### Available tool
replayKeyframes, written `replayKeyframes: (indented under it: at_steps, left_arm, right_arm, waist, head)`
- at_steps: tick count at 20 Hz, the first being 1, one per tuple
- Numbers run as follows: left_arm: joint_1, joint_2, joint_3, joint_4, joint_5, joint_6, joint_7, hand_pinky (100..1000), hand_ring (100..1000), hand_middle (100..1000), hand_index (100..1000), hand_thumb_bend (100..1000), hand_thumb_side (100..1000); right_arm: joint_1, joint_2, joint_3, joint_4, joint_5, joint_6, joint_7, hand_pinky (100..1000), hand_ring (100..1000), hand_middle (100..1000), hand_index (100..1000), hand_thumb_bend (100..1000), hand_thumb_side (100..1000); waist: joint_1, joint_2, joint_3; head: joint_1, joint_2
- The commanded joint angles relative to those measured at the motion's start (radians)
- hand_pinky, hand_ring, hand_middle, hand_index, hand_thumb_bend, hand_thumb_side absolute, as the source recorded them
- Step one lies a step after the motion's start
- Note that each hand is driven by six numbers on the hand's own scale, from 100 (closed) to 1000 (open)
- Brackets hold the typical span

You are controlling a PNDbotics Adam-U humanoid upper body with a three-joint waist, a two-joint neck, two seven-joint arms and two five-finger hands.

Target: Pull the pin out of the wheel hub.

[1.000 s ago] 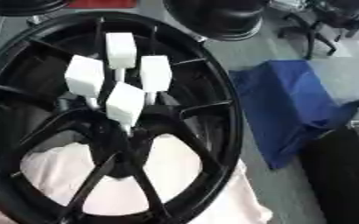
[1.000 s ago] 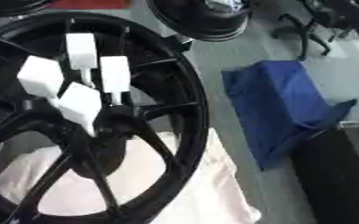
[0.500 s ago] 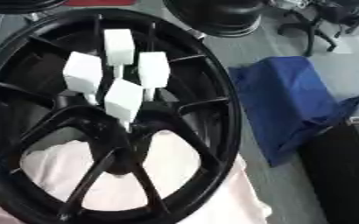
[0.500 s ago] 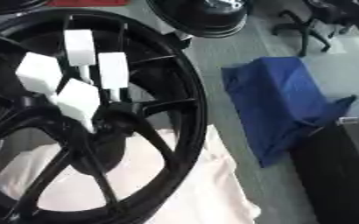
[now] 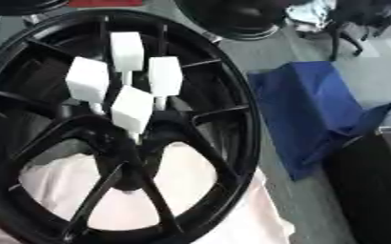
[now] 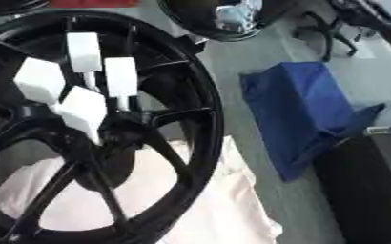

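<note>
A pale pink cloth [image 5: 190,190] lies nearest the camera, spread under the lower part of a black wheel [image 5: 232,119]; it shows through the gaps between the spokes and runs out past the rim at the lower right. The bottom and left of the wheel are cut off by the frame edges in both views.

The wheel hub [image 5: 119,143] sits at the centre of the spokes, dark and hard to read against the black metal. 4 white blocks stand up from it on thin stems: the nearest block [image 5: 132,110], the left block [image 5: 88,80], the right block [image 5: 165,76] and the far block [image 5: 126,52]. These appear to be the heads of the pins, seated in the hub. The stems blur into the dark hub, so where each one enters cannot be made out.

To the right of the wheel, apart from it, a blue cloth bag [image 5: 315,109] lies slumped on the grey floor [image 6: 232,66]; whether anything is in it cannot be told. A black box [image 6: 374,181] at the lower right is cut off by the edge.

Farther off, a second dark wheel [image 5: 241,19] is partly cut by the top edge, with a chair base [image 6: 332,28] beyond it.

Of the robot hands, only part of one shows, at the top of both views, so the state of their fingers cannot be told.
</note>
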Motion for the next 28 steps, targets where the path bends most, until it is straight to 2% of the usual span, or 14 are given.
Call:
replayKeyframes:
  at_steps: [1,7,12,16,23,25,26,28]
  left_arm:
    - [-0.008,0.015,0.001,-0.022,-0.003,0.001,-0.004,833,591,563,740,377,703]
    - [-0.014,0.017,-0.005,-0.022,0.0,0.003,-0.009,833,591,562,739,376,706]
    - [-0.018,0.016,-0.008,-0.022,0.001,0.004,-0.012,833,591,562,739,376,707]
    - [-0.021,0.015,-0.011,-0.022,0.001,0.005,-0.013,833,590,563,739,376,708]
    - [-0.025,0.015,-0.016,-0.022,0.002,0.006,-0.018,834,590,564,739,375,711]
    - [-0.026,0.015,-0.017,-0.022,0.001,0.006,-0.019,834,590,564,739,375,712]
    - [-0.026,0.015,-0.017,-0.022,0.001,0.006,-0.019,834,589,564,739,375,712]
    - [-0.026,0.014,-0.018,-0.022,0.0,0.006,-0.019,834,589,564,739,374,713]
  right_arm:
    - [-0.008,-0.048,0.026,-0.016,0.025,0.03,-0.048,907,860,731,832,100,559]
    - [-0.026,-0.045,0.095,-0.016,0.03,0.061,-0.067,913,863,729,843,100,551]
    - [-0.039,-0.037,0.133,-0.016,0.034,0.118,-0.086,924,873,735,853,100,541]
    - [-0.05,-0.026,0.157,-0.016,0.028,0.143,-0.094,935,883,738,860,100,540]
    - [-0.07,-0.018,0.192,-0.016,0.066,0.187,-0.158,944,906,763,880,100,493]
    - [-0.08,-0.012,0.205,-0.016,0.082,0.203,-0.168,952,918,774,887,100,437]
    - [-0.085,-0.009,0.211,-0.016,0.089,0.21,-0.169,952,918,774,887,100,448]
    - [-0.092,-0.003,0.222,-0.016,0.102,0.223,-0.164,954,923,778,888,121,406]
  waist:
    - [0.003,-0.021,0.003]
    - [-0.006,-0.018,0.014]
    - [-0.012,-0.014,0.021]
    - [-0.016,-0.009,0.024]
    - [-0.024,-0.004,0.031]
    - [-0.026,-0.002,0.033]
    - [-0.026,-0.001,0.034]
    - [-0.028,0.002,0.036]
  head:
    - [-0.017,-0.001]
    - [-0.03,0.0]
    - [-0.033,0.008]
    - [-0.03,0.006]
    - [-0.028,0.002]
    - [-0.034,0.004]
    - [-0.036,0.005]
    - [-0.04,0.006]
